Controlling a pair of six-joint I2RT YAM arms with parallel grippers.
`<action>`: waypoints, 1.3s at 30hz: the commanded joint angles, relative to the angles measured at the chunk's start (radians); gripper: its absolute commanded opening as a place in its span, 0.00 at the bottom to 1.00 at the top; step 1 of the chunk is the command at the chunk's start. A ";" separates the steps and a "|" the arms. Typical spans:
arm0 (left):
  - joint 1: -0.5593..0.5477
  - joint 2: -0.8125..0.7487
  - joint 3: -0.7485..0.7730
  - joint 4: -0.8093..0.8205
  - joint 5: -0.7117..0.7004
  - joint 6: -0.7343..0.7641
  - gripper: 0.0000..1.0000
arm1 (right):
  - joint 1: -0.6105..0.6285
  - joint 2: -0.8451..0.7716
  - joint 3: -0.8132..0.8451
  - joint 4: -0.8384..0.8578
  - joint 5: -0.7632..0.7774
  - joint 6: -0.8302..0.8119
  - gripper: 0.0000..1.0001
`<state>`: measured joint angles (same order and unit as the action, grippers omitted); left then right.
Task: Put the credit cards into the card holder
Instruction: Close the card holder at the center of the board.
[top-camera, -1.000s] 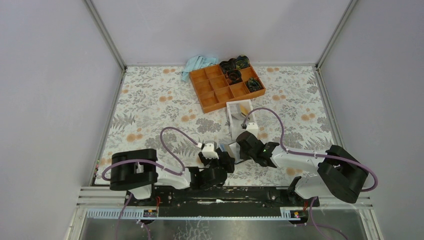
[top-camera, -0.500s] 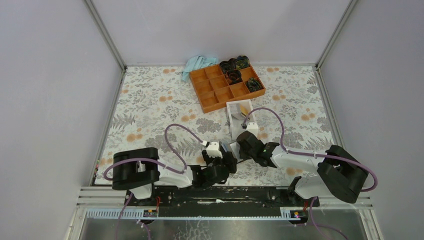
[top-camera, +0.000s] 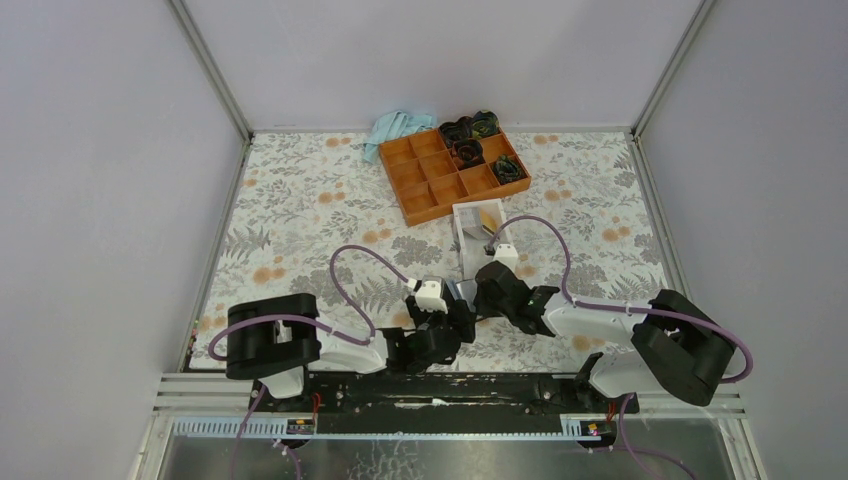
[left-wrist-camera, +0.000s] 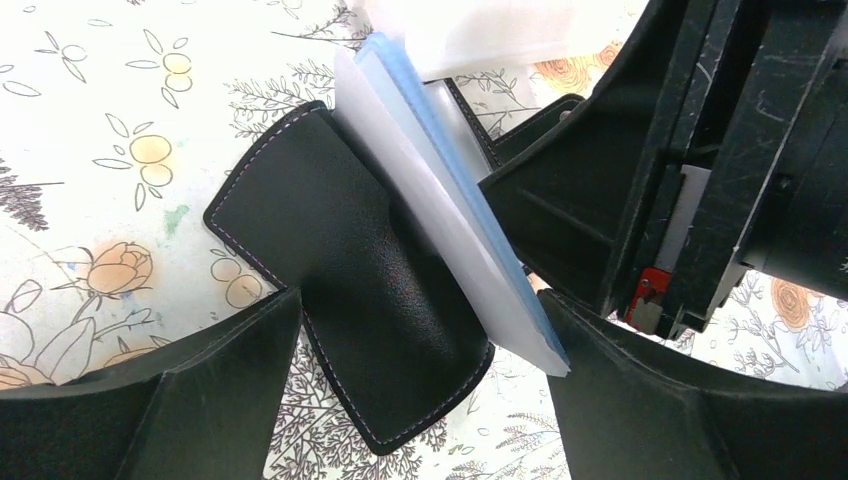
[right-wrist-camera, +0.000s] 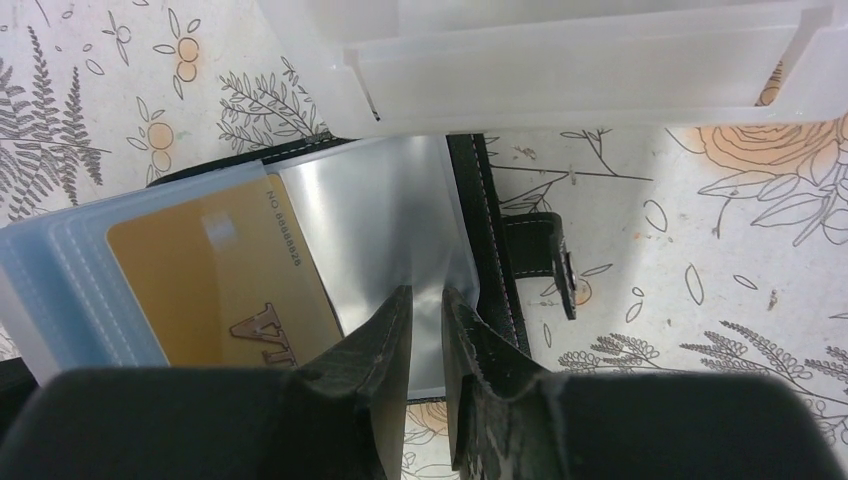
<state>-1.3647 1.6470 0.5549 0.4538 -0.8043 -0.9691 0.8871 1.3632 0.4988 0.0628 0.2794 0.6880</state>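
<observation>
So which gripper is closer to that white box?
Right. The right gripper sits right at the near end of the white box, pressing down on a clear sleeve of the wallet. The left gripper is farther back toward the robot, open around that wallet.

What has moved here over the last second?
The left tool, jaws wide open, slid forward and to the right until it straddles the black card holder. The right tool barely shifted and keeps pressing down on the holder's clear sleeves, one of which holds a gold card. The white box and orange tray stayed put.
</observation>
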 joint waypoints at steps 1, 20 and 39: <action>0.007 -0.030 0.040 0.159 -0.063 0.023 0.93 | 0.006 0.071 -0.068 -0.091 -0.145 0.041 0.25; 0.007 -0.118 0.005 0.139 -0.073 0.020 0.93 | -0.017 0.088 -0.067 -0.071 -0.163 0.033 0.25; -0.155 -0.444 -0.088 -0.542 0.000 -0.598 0.95 | -0.055 0.070 -0.068 -0.065 -0.188 0.003 0.26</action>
<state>-1.4994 1.2270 0.4950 0.0937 -0.8150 -1.3453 0.8318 1.3773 0.4847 0.1383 0.1696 0.7013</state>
